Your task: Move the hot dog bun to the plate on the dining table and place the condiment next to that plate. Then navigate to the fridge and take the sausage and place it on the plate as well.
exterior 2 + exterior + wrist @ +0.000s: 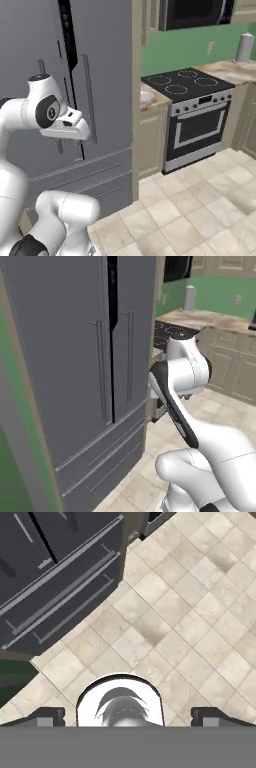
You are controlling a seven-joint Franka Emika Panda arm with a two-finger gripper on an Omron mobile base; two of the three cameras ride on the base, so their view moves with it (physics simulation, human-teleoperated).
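Since the arm stands close before the fridge (75,356), whose French doors are parted by a thin dark gap, the coming move hangs on its long vertical handle (102,373); that handle rises just ahead of the arm while the tool (128,714) points down at the floor tiles, jaws wide and empty; the sausage presumably lies hidden inside.

The fridge (75,381) is tall and dark grey, with two upper doors and long vertical handles. The doors stand slightly ajar, a thin dark gap between them. Two drawers with horizontal handles sit below, just above the tiled floor.
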